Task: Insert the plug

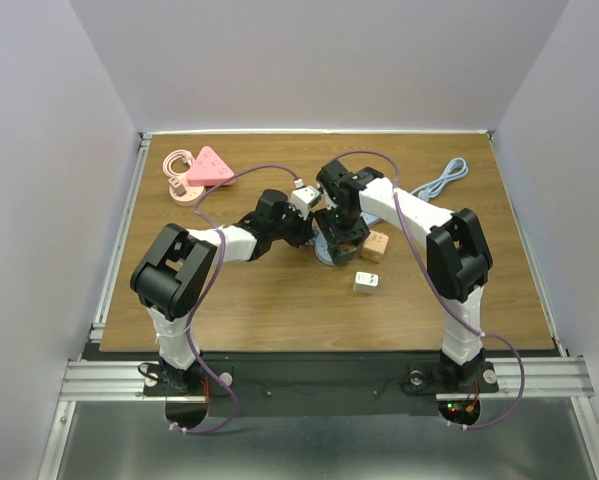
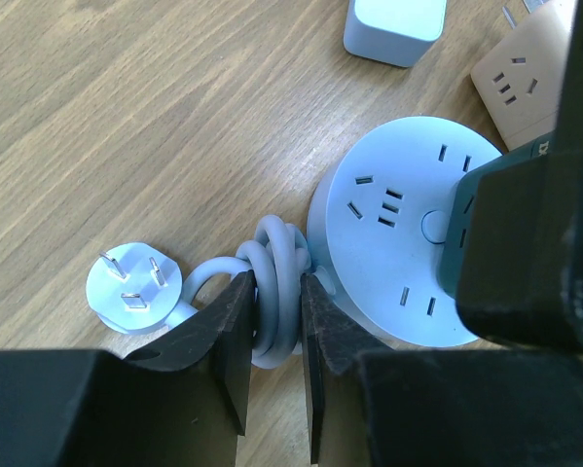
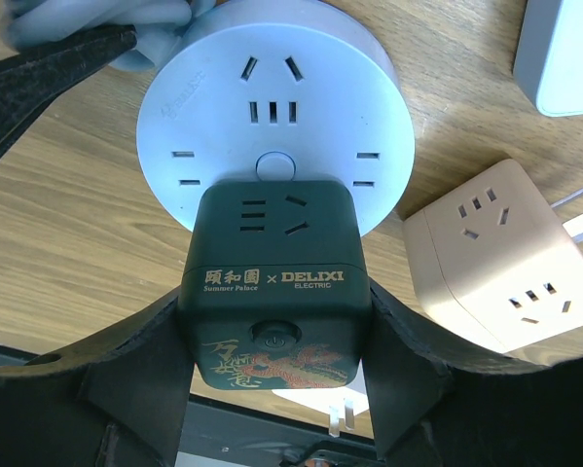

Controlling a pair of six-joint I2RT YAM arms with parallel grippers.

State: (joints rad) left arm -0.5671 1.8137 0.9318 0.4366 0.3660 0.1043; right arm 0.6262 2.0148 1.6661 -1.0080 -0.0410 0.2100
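Right wrist cam: your right hand (image 3: 274, 326) grips the green cube plug (image 3: 272, 248) over the round socket (image 3: 272, 78). Left wrist cam: left hand (image 2: 276, 326) pinches the coiled cord (image 2: 272, 248) beside it.

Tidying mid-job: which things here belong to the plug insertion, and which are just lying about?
In use: green cube plug, held by right gripper; round socket hub; coiled cord, in left gripper.
Lying about: beige cube adapter; white cube; pink power strip; grey cable.

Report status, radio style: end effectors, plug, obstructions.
Left end effector shut on coiled cord. Right end effector shut on green cube plug, over round socket, seating unclear. Beige cube beside socket, not under plug.
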